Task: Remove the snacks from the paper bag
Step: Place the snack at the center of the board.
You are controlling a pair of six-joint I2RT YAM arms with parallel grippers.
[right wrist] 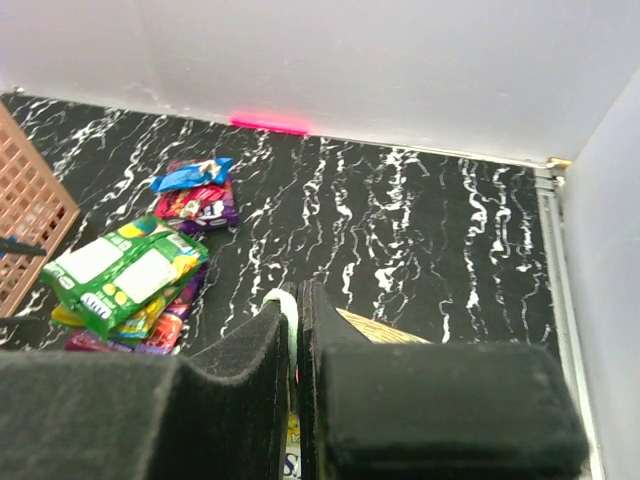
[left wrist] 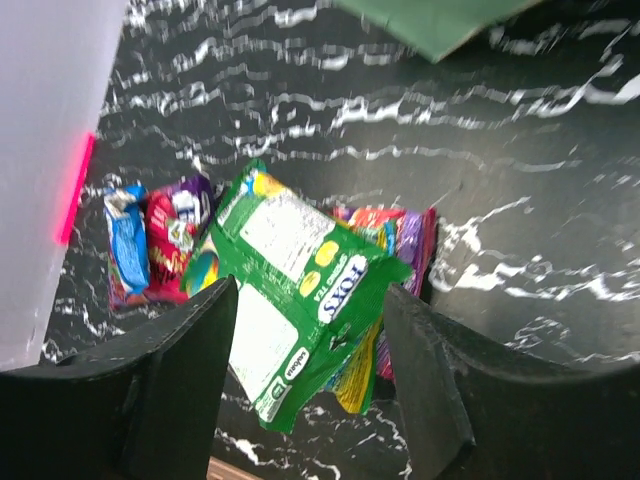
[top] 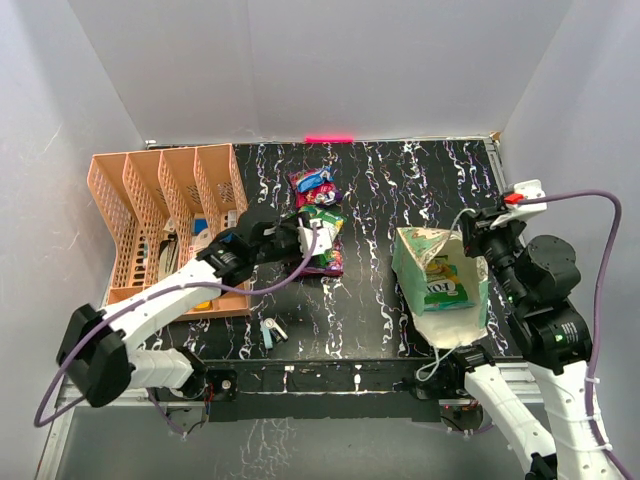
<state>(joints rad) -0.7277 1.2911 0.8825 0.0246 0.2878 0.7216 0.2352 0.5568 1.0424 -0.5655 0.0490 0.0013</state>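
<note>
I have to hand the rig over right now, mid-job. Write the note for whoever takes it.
Left gripper: open, above the green packet, which lies on top of a stack of packets on the table.
Right gripper: shut on the paper bag's white string handle; the bag stands upright and open.
Done: several packets are out, including a blue, red and purple cluster further back.
Left: the top view shows what looks like a green-and-yellow packet inside the bag. Check, then take it out.
</note>
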